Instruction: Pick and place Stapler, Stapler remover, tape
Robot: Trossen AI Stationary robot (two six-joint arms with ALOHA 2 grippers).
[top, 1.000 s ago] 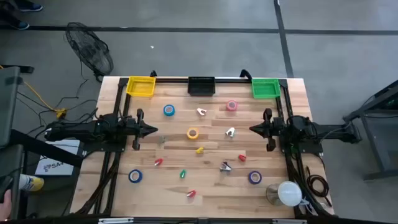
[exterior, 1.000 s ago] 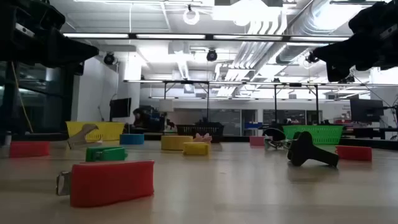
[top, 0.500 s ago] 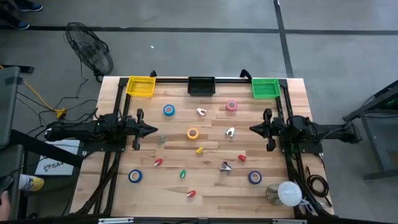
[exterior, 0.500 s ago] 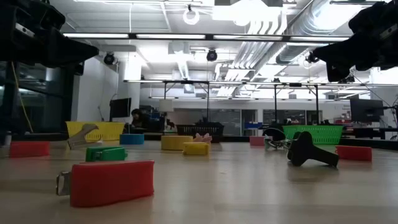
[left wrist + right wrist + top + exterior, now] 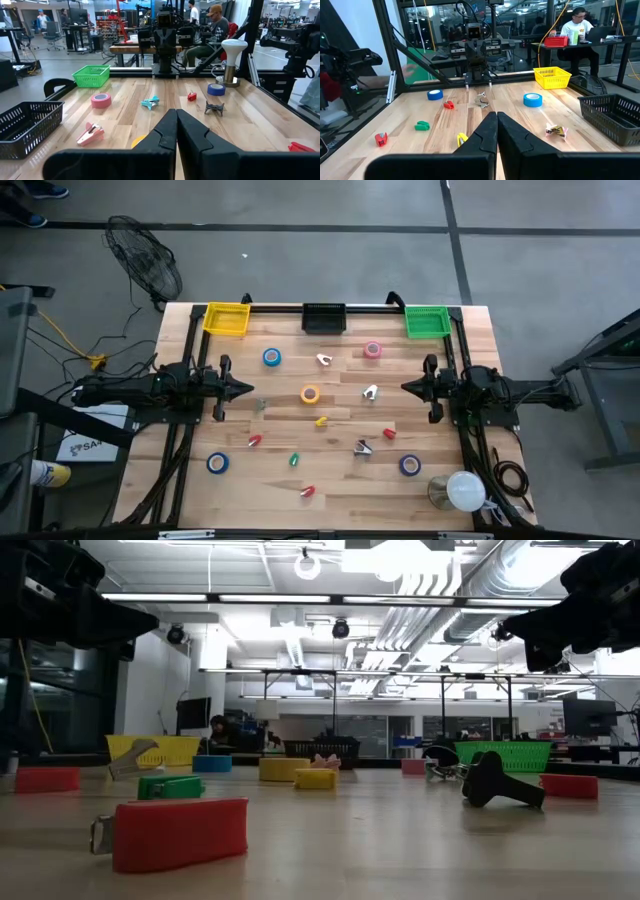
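Observation:
Five ring tape rolls lie flat on the wooden table: blue, pink, yellow, blue and purple-blue. Small staplers lie between them: red, yellow, green, red. Staple removers rest at mid-table: a pale one, another pale one, a dark one. My left gripper hangs shut over the table's left side and my right gripper hangs shut over its right side. Both point toward the centre, above everything.
Three baskets stand along the far edge: yellow, black, green. A white-domed lamp sits at the near right corner. Metal frame rails run along both sides. People sit at desks beyond the table.

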